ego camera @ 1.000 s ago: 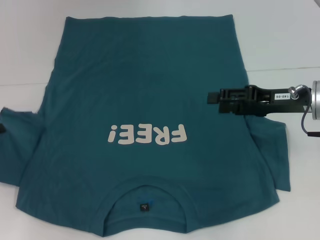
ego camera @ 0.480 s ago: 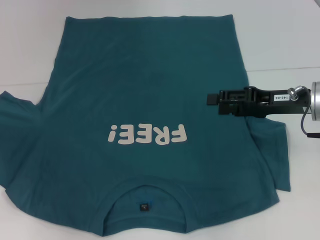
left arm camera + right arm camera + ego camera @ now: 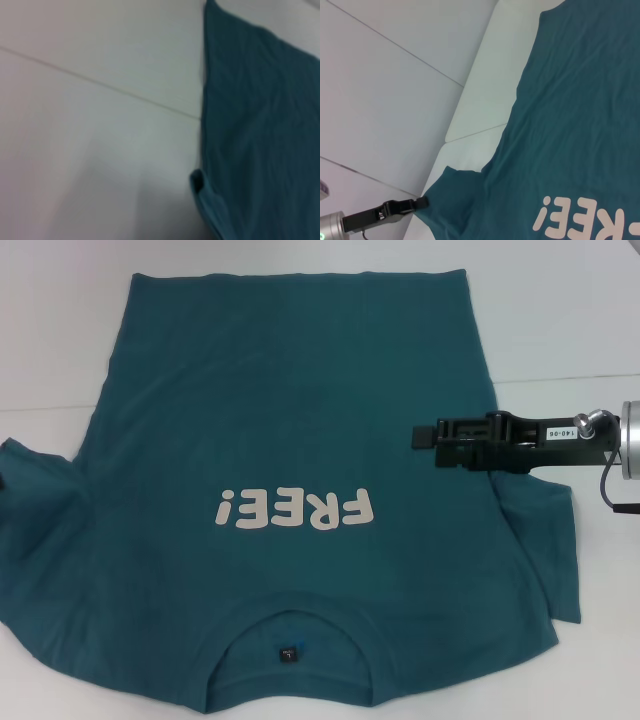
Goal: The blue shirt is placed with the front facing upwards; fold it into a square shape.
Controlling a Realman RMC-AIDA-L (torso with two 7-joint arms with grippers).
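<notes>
The blue shirt [image 3: 300, 420] lies spread front-up on the white table, collar toward me, with its pale "FREE!" lettering [image 3: 295, 508] and small dark neck label [image 3: 289, 652] showing. My right gripper [image 3: 422, 435] hovers over the shirt's right side, just above the right sleeve [image 3: 545, 540]. My left gripper is almost out of the head view at the left edge. The right wrist view shows the left gripper [image 3: 422, 202] pinched on the outer edge of the left sleeve [image 3: 35, 530]. The left wrist view shows the shirt's side edge [image 3: 260, 125].
The white table [image 3: 560, 310] has a thin seam line [image 3: 570, 378] running across it on both sides of the shirt. Bare table lies beyond the hem and to the right of the shirt.
The left sleeve has been lifted a little. The right gripper has hardly moved.
</notes>
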